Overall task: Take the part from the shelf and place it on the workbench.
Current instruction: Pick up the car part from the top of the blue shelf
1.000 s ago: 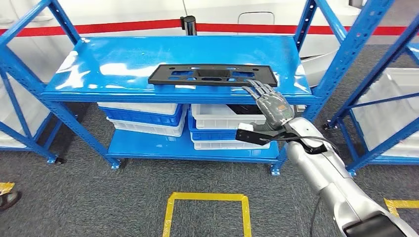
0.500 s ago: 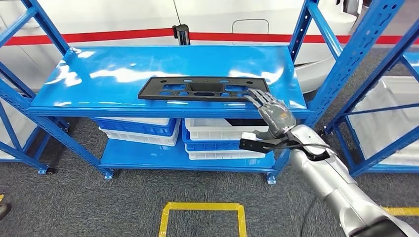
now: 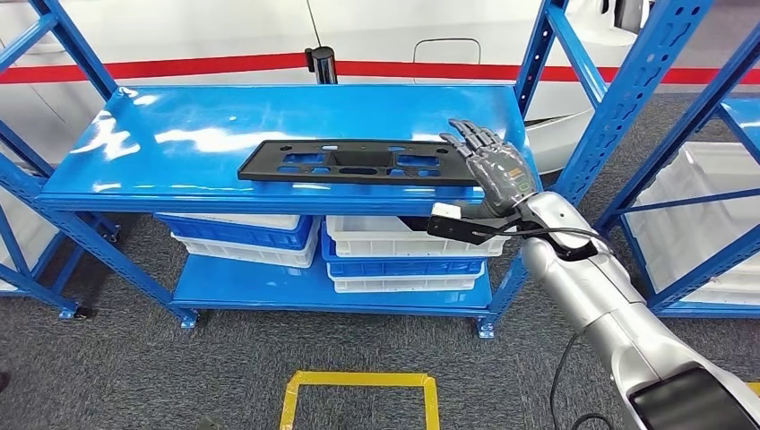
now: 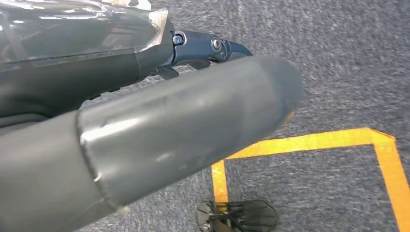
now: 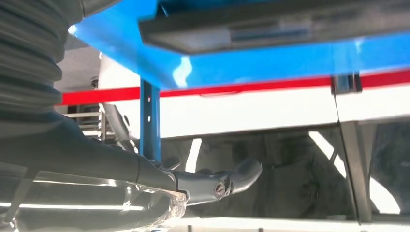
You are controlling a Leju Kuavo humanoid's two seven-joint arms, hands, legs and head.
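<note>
A black part [image 3: 357, 163] with cut-out slots lies on a glossy blue shelf [image 3: 224, 134]; at 6 o'clock beneath it sit white and blue bins [image 3: 403, 251], and yellow tape [image 3: 358, 383] lines the speckled grey carpet [image 3: 134, 376]

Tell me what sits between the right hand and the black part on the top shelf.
Nothing: in the head view the right hand, fingers spread, is at the right end of the black part. Whether it touches is unclear. Around them, bare blue top shelf.
</note>
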